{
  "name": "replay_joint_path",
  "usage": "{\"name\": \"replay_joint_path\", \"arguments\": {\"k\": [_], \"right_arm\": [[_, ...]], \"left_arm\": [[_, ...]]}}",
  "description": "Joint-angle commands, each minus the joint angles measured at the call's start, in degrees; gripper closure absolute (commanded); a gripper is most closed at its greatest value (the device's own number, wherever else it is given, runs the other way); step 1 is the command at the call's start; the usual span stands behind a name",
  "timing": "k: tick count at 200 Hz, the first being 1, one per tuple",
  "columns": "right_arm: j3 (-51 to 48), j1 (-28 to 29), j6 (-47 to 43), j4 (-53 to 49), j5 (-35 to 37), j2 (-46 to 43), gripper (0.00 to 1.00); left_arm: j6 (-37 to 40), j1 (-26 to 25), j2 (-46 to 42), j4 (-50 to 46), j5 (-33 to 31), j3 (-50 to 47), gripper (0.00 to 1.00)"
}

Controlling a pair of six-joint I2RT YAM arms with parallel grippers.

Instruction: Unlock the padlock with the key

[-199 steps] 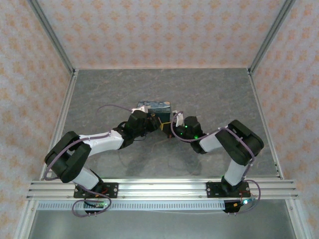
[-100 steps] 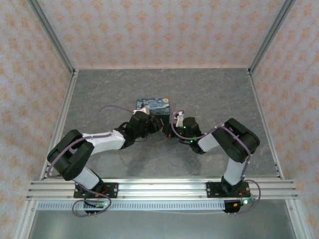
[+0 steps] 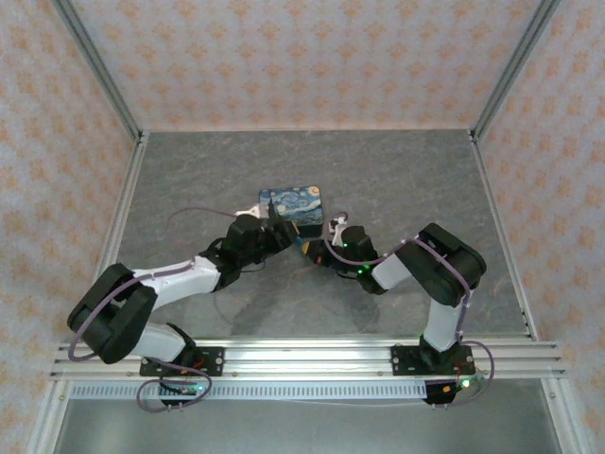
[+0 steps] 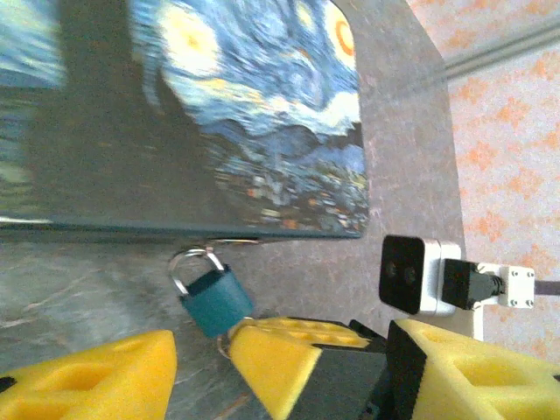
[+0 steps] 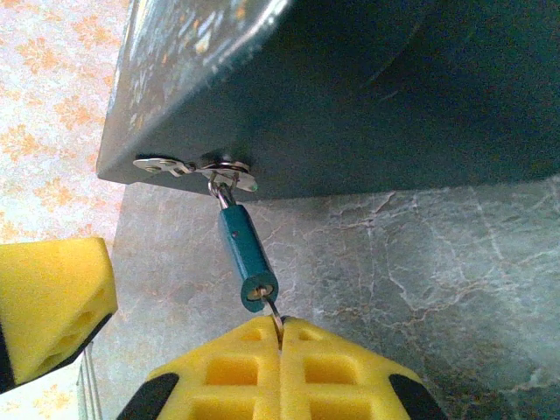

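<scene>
1. Against the dark side wall of the night-sky printed box, the small teal padlock hangs by its pale metal shackle from a thin metal hasp, over the grey marbled table.
2. Right gripper: its ribbed yellow foam pads are pressed together, pinching the thin key at the lock's base.
3. Left gripper: its blocky yellow fingers are spread apart, holding nothing.
4. The left wrist view gives the lock's broad face and rounded shackle loop; the right wrist view gives its narrow edge and the hasp.

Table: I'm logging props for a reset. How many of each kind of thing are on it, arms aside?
padlock: 1
starry-night box: 1
key, mostly hidden: 1
Total: 3
</scene>
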Motion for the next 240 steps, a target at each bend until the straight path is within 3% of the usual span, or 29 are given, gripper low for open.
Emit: {"name": "replay_joint_path", "arguments": {"k": [1,42,71,240], "right_arm": [[1.4,0.8,2.7,-1.1,0.2,-2.0,1.00],[2.2,1.9,5.0,-4.2,1.6,-4.6,1.00],[2.6,2.0,6.4,-5.7,1.8,-5.9,1.00],[4.0,2.2,9.3,-6.3,0.9,-6.5,1.00]], "left_arm": [[-2.9,0.6,-0.7,4.9,0.9,-3.3,0.35],[-7.3,0.6,3.5,15.0,2.9,-6.4,0.47],[-8.8,0.3,6.2,19.3,3.1,-6.9,0.48],[-14.0,-2.2,12.7,21.6,0.1,-4.3,0.52]]}}
